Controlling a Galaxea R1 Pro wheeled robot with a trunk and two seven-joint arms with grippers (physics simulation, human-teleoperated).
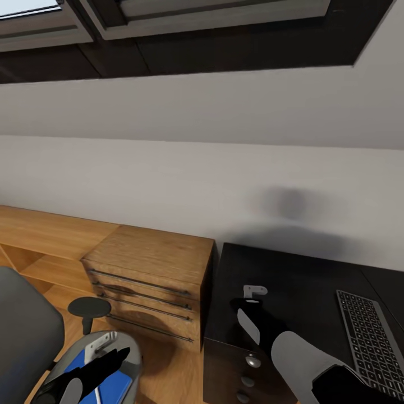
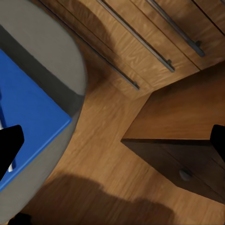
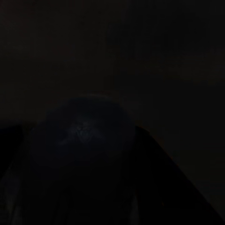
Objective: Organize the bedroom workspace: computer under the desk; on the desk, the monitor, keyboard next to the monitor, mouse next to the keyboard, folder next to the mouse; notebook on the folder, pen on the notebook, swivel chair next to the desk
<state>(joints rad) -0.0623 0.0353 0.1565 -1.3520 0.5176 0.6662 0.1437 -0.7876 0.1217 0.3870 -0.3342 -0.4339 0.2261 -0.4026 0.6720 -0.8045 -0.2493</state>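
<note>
The swivel chair [image 1: 25,336] stands at the lower left, its grey seat [image 2: 56,51] carrying the bright blue folder [image 1: 115,388] [image 2: 28,112]. My left gripper [image 1: 106,359] [image 2: 112,140] hovers over the folder's edge, open with its fingers wide apart. The black desk [image 1: 292,280] lies at the right, and the keyboard [image 1: 370,336] rests at its right edge. My right gripper [image 1: 249,306] is low over the desk's left end. The right wrist view is almost black, with a dim rounded lump [image 3: 82,131] between the fingers. The monitor, computer and notebook are out of view.
A wooden dresser [image 1: 151,269] [image 2: 154,42] with long bar handles stands between chair and desk. The desk's black drawer unit [image 1: 230,365] [image 2: 187,164] has round silver knobs. A narrow strip of wood floor [image 2: 108,154] separates them. Grey sloped wall and skylight rise behind.
</note>
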